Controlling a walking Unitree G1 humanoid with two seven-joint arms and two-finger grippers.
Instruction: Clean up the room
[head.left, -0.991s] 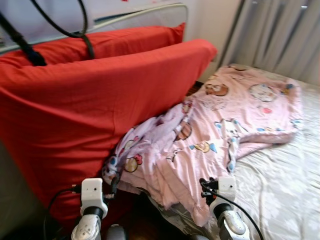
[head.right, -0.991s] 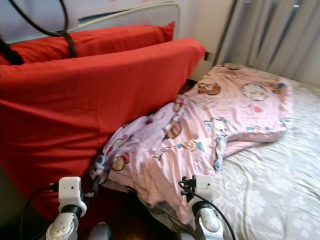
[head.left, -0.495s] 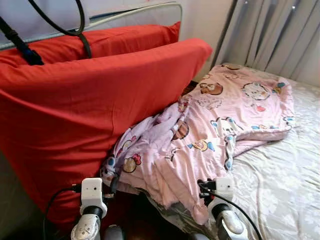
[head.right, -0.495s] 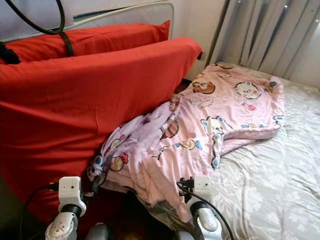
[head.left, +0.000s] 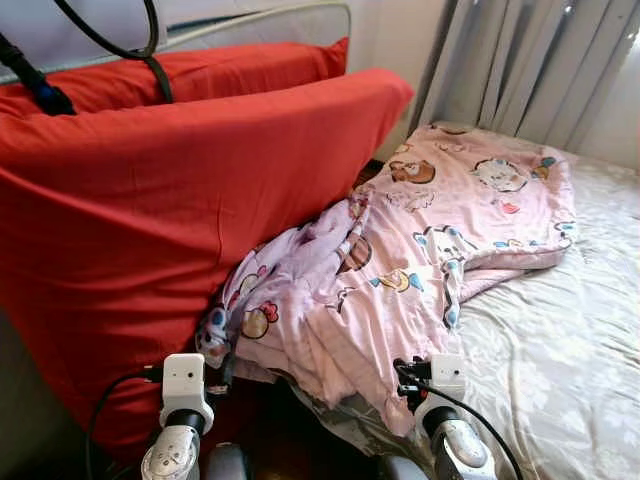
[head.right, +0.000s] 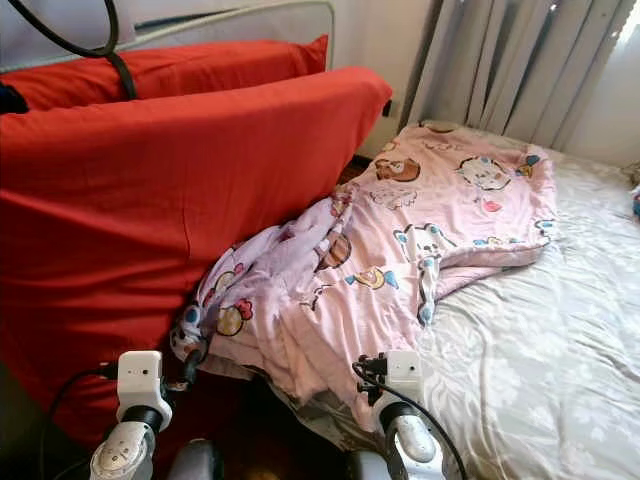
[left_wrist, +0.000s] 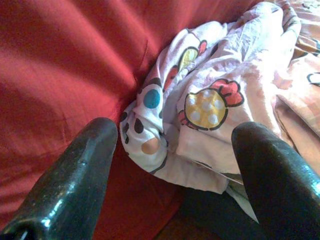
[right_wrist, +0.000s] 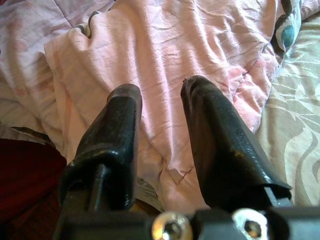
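Note:
A crumpled pink blanket (head.left: 420, 250) with cartoon prints lies across the bed, one corner bunched against a big red pillow (head.left: 170, 200). Both arms are low at the near edge of the bed. My left gripper (left_wrist: 175, 130) is open, its fingers wide apart, aimed at the bunched corner of the blanket (left_wrist: 210, 105) where it meets the red pillow (left_wrist: 65, 65). My right gripper (right_wrist: 162, 87) hovers just over the blanket's near hem (right_wrist: 170, 45), fingers a little apart with nothing between them.
A second red pillow (head.left: 220, 70) stands behind the first, against a metal headboard rail (head.left: 250, 22). A grey floral sheet (head.left: 560, 360) covers the bed on the right. Grey curtains (head.left: 530, 60) hang at the back. Black cables (head.left: 150, 50) cross the upper left.
The whole view has shifted a little and sharpened, so the camera moved. Blanket and pillows stay as they were; both arms have moved a little.

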